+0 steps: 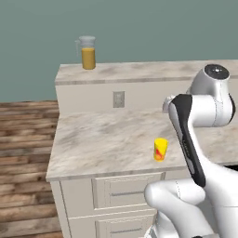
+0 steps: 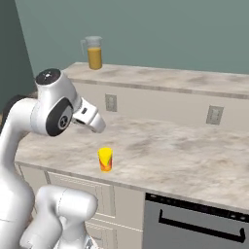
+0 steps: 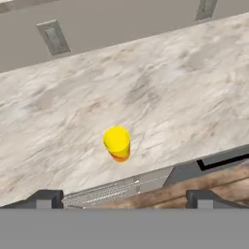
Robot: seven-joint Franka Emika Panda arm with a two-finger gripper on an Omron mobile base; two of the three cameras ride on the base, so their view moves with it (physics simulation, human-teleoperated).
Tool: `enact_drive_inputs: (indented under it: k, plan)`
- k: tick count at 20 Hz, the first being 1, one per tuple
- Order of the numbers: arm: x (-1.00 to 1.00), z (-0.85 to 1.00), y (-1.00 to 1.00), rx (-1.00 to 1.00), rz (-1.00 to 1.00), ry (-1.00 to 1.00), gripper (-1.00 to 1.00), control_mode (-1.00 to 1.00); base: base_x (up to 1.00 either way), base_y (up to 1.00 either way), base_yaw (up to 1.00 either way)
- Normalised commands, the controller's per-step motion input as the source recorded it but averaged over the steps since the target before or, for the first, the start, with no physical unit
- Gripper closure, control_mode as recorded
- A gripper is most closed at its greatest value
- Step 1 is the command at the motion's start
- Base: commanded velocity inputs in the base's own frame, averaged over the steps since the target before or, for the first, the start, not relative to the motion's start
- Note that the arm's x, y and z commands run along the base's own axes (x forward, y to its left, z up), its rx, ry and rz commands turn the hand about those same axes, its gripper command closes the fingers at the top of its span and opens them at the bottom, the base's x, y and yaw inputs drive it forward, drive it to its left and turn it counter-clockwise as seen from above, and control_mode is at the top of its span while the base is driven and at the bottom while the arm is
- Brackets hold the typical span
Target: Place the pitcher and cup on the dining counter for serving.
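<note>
Dining counter [image 1: 153,70] runs long across the back, raised above the lower worktop [image 1: 102,139], with the pitcher [image 1: 87,52] already upright near its left end. Cup [image 3: 117,143] stands upright on the worktop near the front edge, well apart from the pitcher, long axis vertical. Gripper [image 3: 124,199] hangs above it with fingers spread wide and empty, cup lying ahead and below between the two tips; a descent looks next

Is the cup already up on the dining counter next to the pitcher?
No, the cup stands on the lower worktop near its front edge, while the pitcher stands alone on the dining counter.
</note>
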Motion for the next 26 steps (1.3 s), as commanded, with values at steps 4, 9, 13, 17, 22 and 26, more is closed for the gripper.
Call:
enact_drive_inputs:
  k: [4,9,13,17,22,26]
  plan:
    - [0.09,-0.44,-0.02,0.00,0.02,0.45,-1.00,-1.00,0.00,0.00,0.00]
    - [0.02,-0.27,-0.01,0.06,0.01,0.18,-1.00,-1.00,0.00,0.00,0.00]
    - [0.11,-0.49,-0.02,0.07,0.00,0.10,-1.00,-1.00,0.00,0.00,0.00]
    - [0.10,-0.47,-0.10,0.08,0.00,0.06,-1.00,-1.00,0.00,0.00,0.00]
    - [0.11,-0.27,-0.13,0.08,0.00,0.00,-1.00,-1.00,0.00,0.00,0.00]
    - [0.24,-0.28,-0.10,0.00,0.00,0.00,-1.00,-1.00,0.00,0.00,0.00]
